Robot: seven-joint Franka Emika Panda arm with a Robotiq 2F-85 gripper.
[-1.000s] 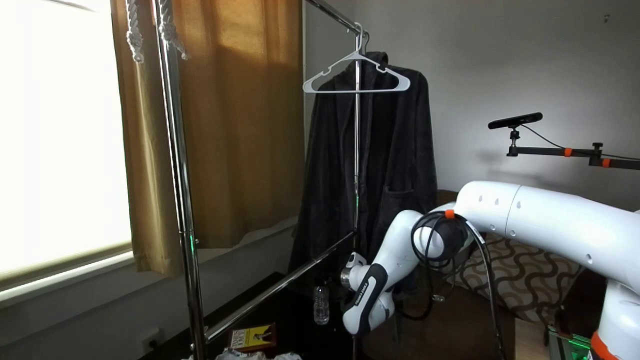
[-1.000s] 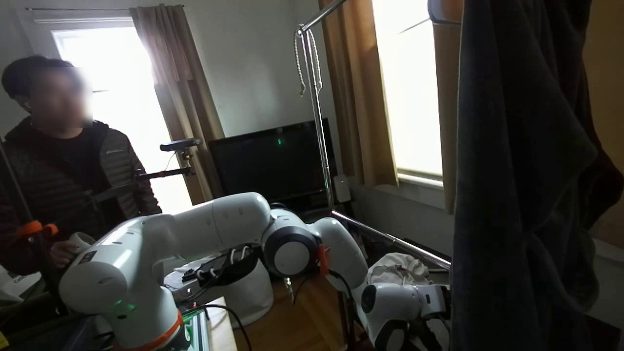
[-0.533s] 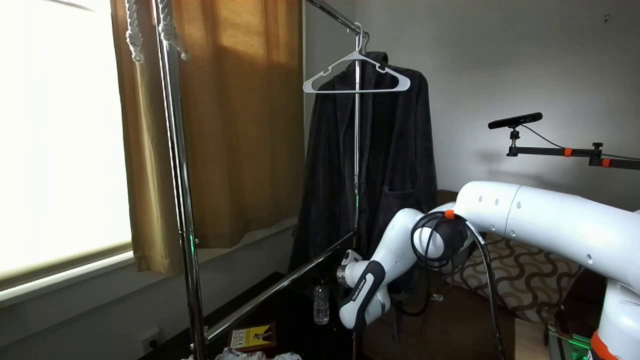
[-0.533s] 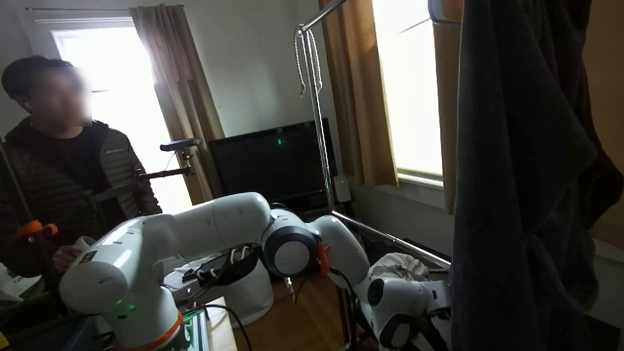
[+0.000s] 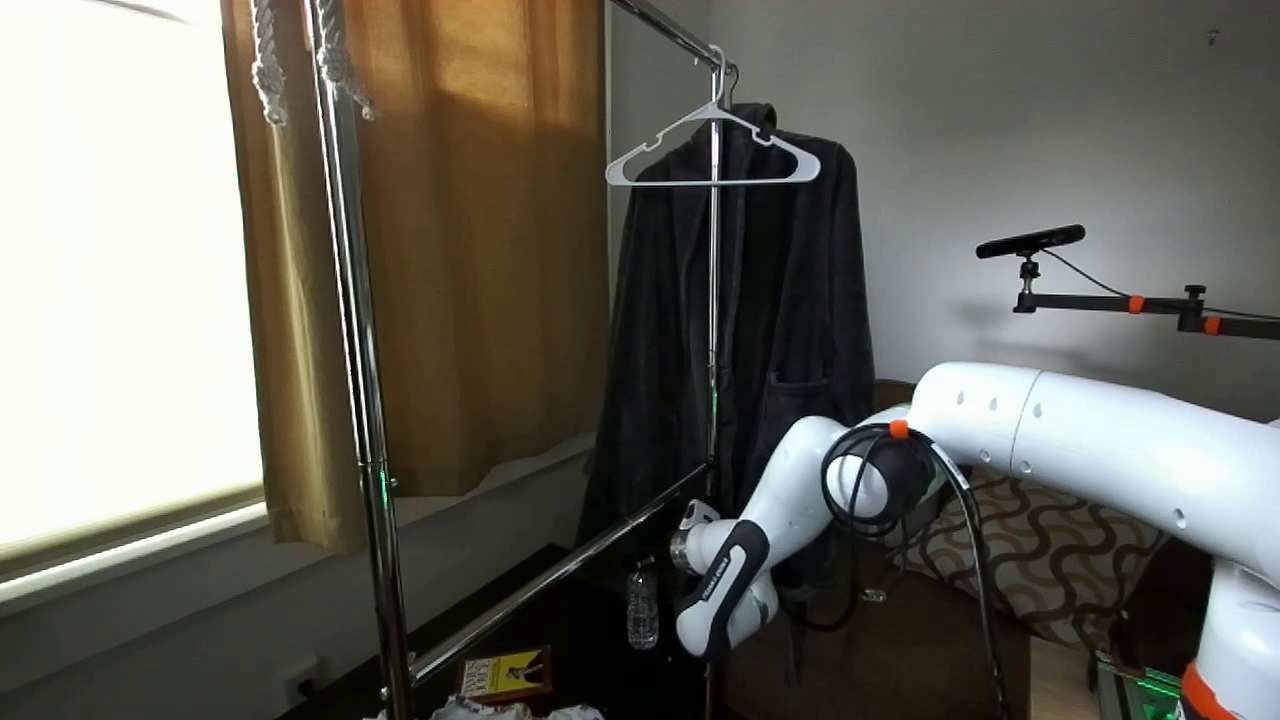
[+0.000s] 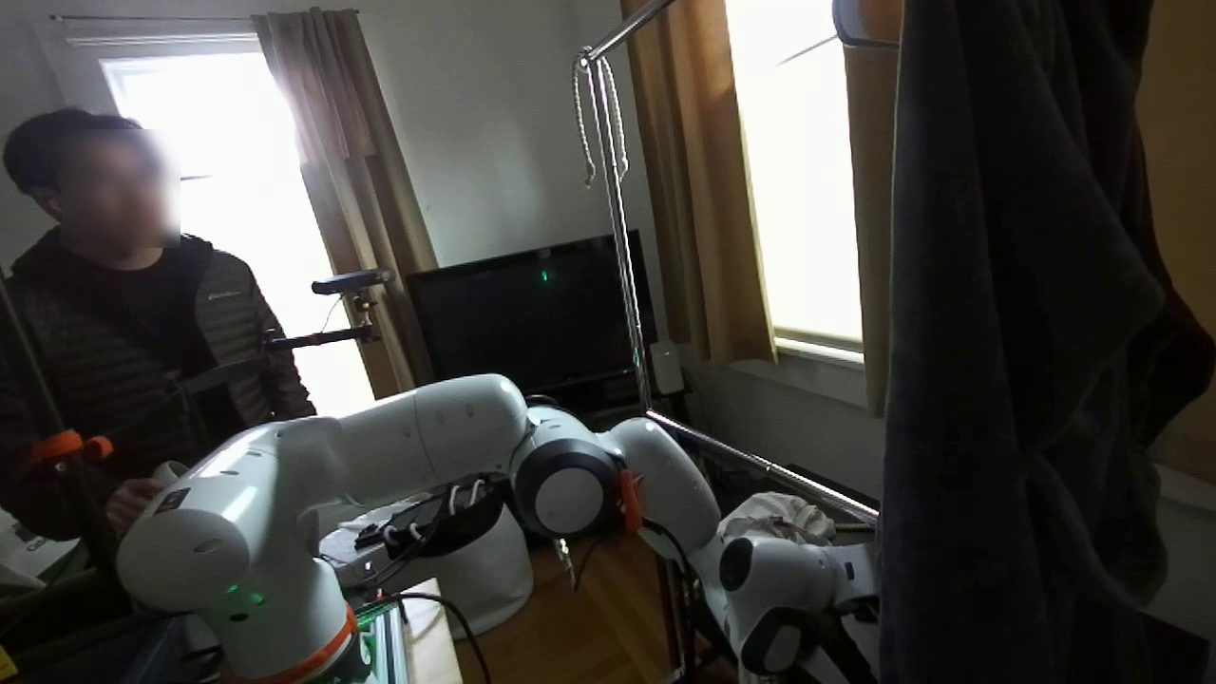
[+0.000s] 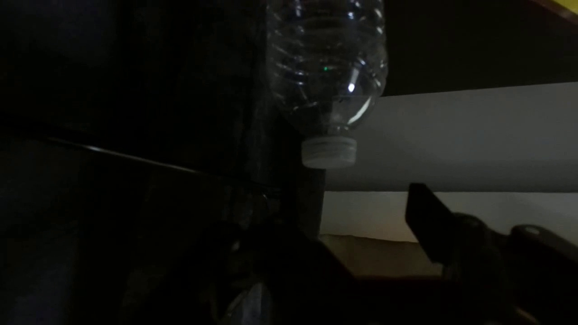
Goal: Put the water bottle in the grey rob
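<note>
The water bottle (image 5: pixel 642 608) stands upright on a dark surface, below the hanging robe. In the wrist view the clear bottle (image 7: pixel 327 67) appears upside down, its pale cap (image 7: pixel 328 152) pointing toward my gripper (image 7: pixel 348 206). The jaws stand apart; wall and curtain show through the gap, and the cap lies just beyond the fingertips. One finger (image 7: pixel 429 225) is a clear silhouette, while the opposite one is lost in darkness. In an exterior view the gripper is too dark to make out beside the bottle. The grey rob (image 5: pixel 800 300) hangs from the rack, also as dark cloth (image 6: pixel 997 285).
A chrome rack post (image 5: pixel 350 280) and its low crossbar (image 5: pixel 580 565) stand close to the bottle. A white hanger (image 5: pixel 715 183) hangs in front of the robe. Nearby are a yellow book (image 5: pixel 507 674) and a pale cloth bundle (image 6: pixel 777 518). A person (image 6: pixel 133 313) stands behind the arm.
In both exterior views the wrist has shifted slightly, moving a little closer to the bottle and slightly upward. Bottle and robe stay where they were.
</note>
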